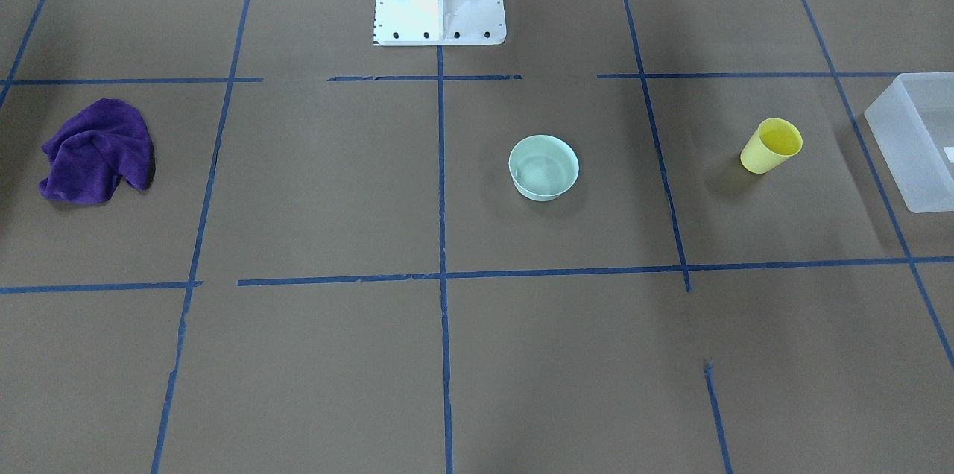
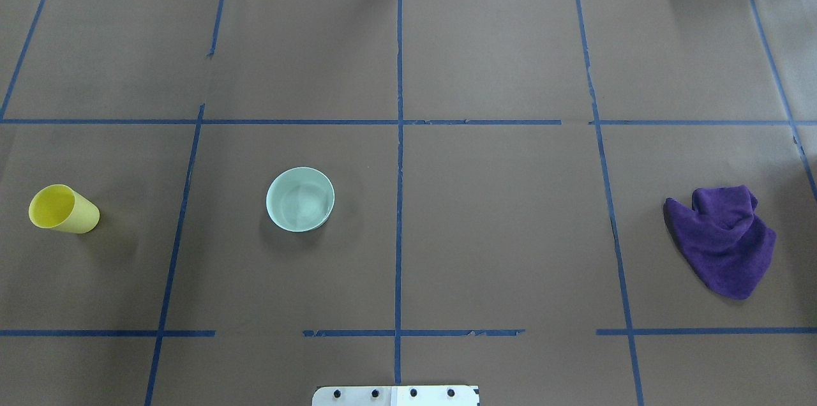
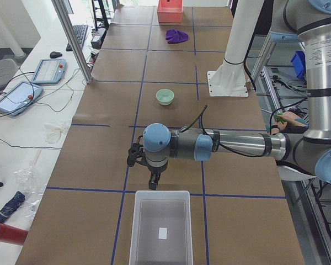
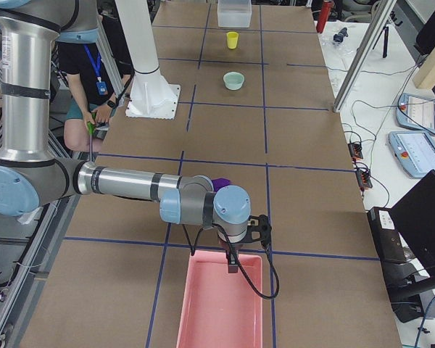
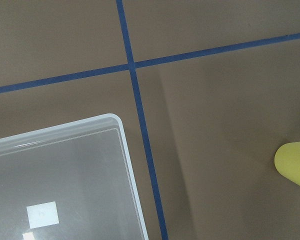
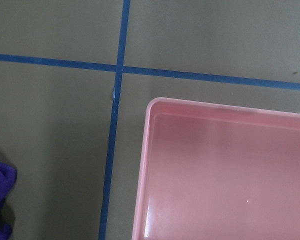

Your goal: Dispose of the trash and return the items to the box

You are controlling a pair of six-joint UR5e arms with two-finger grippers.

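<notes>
Yellow tumbler cup (image 1: 771,146) stood near the frosted box (image 1: 905,168), clear of its edge. The mint-green bowl (image 1: 543,167) stood farther off, with open brown paper (image 1: 618,161) between. The left gripper (image 3: 153,184) hung beside the box edge and the right gripper (image 4: 232,265) well apart from it. Whether their fingers were apart or together, I could not tell.

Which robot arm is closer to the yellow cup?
Left. The left gripper hangs by the box, near the yellow cup; the right gripper is far off, at the pink bin.

Bench (image 2: 498,233) open all round bowl (image 2: 300,199); cup (image 2: 62,209) well apart at its 9 o'clock, cloth (image 2: 724,240) far at 3. Box (image 3: 134,232) wall nearest my left pincer (image 3: 153,185). Gap betw. cup & box free.
</notes>
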